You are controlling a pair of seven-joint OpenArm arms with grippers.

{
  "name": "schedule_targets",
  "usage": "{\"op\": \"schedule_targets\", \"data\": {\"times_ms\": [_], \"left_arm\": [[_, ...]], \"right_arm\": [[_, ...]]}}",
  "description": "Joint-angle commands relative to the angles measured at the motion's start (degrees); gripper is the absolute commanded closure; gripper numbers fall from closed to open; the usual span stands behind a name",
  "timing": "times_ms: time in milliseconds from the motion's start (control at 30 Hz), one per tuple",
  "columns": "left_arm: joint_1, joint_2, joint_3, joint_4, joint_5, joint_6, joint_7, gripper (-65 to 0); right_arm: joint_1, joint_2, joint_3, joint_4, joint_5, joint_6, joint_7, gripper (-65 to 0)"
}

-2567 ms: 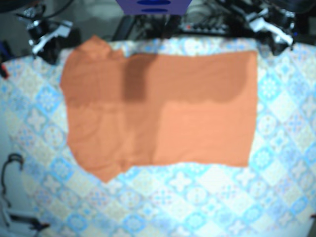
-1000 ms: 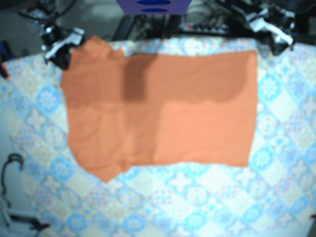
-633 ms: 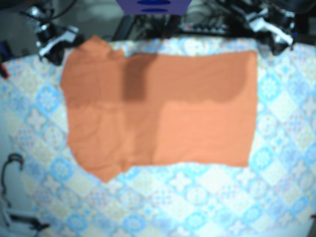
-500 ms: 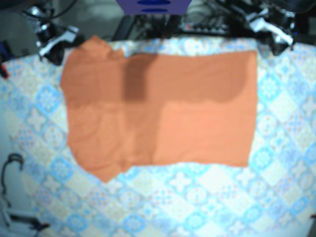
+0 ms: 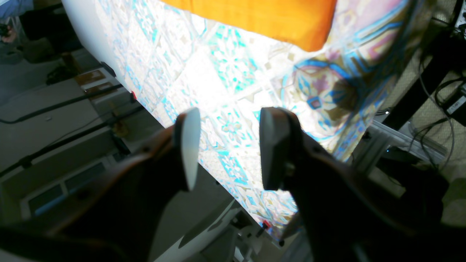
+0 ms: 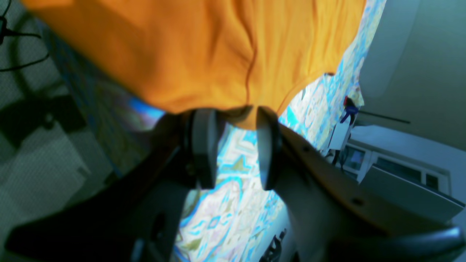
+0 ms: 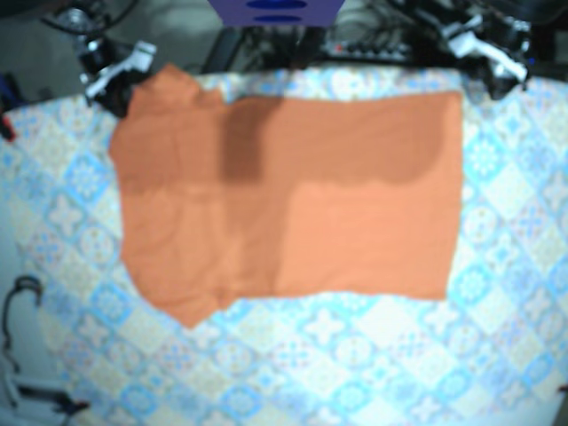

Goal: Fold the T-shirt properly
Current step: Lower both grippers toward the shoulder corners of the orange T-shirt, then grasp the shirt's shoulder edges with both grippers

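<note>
An orange T-shirt (image 7: 293,195) lies spread flat on the patterned tablecloth, with one sleeve pointing to the far left corner. My right gripper (image 7: 122,75) sits at that sleeve. In the right wrist view this gripper (image 6: 236,149) is open, and the shirt's (image 6: 200,47) sleeve edge lies right at its fingertips, slightly into the gap. My left gripper (image 7: 493,58) hovers at the far right corner of the table. In the left wrist view it (image 5: 229,149) is open and holds nothing, a short way off the shirt's corner (image 5: 262,14).
The blue-and-white tablecloth (image 7: 355,355) covers the whole table. A dark cable loop (image 7: 18,302) hangs off the left edge. A blue object (image 7: 275,11) stands behind the far edge. The table's side edge (image 5: 120,72) drops to the floor.
My right gripper has shifted right along the far edge, closer to the shirt's sleeve. The shirt and the left gripper have not moved.
</note>
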State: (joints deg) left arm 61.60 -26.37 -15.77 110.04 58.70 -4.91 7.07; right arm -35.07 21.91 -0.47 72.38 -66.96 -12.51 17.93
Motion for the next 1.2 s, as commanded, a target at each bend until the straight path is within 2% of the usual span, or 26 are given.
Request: {"op": "schedule_targets", "data": {"times_ms": [0, 467, 667, 800, 900, 967, 1000, 1067, 1167], "left_arm": [[0.7, -0.4, -0.5, 0.9, -0.1, 1.0, 0.3, -26.1], [0.6, -0.4, -0.5, 0.9, -0.1, 1.0, 0.3, -26.1], [0.1, -0.4, -0.5, 0.9, -0.1, 1.0, 0.3, -26.1], [-1.2, -0.3, -0.5, 0.9, -0.1, 1.0, 0.3, -26.1], [-1.3, -0.3, -0.5, 0.9, -0.1, 1.0, 0.3, -26.1], [-1.3, -0.3, -0.5, 0.9, -0.1, 1.0, 0.3, -26.1], [-1.3, -0.3, -0.5, 0.9, -0.1, 1.0, 0.3, -26.1], [-1.3, -0.3, -0.5, 0.7, -0.1, 1.0, 0.3, -26.1], [-1.4, -0.3, -0.4, 0.6, -0.2, 1.0, 0.3, -26.1]], "right_arm": [[-0.6, 0.4, -0.5, 0.3, -0.4, 1.5, 1.2, -18.9], [-0.2, 0.4, -5.4, 0.5, -0.7, 1.5, 1.1, -19.0], [-0.1, 0.3, -6.0, 0.1, -8.7, 1.6, 1.1, -18.9], [0.0, -0.4, -6.0, 0.0, -9.1, 1.6, 1.1, -18.6], [2.0, -0.4, -6.0, 0.0, -9.1, 1.6, 1.1, -11.4], [2.6, -0.5, -5.9, -0.8, -9.1, 1.6, 0.0, -2.3], [2.6, -0.5, -6.0, -1.5, -9.1, 1.6, -1.7, 0.0], [3.0, -0.5, -6.3, -2.5, -9.1, 1.6, -4.1, 0.0], [4.7, -0.5, -8.3, -3.6, -9.1, 1.6, -4.4, 0.0]]}}
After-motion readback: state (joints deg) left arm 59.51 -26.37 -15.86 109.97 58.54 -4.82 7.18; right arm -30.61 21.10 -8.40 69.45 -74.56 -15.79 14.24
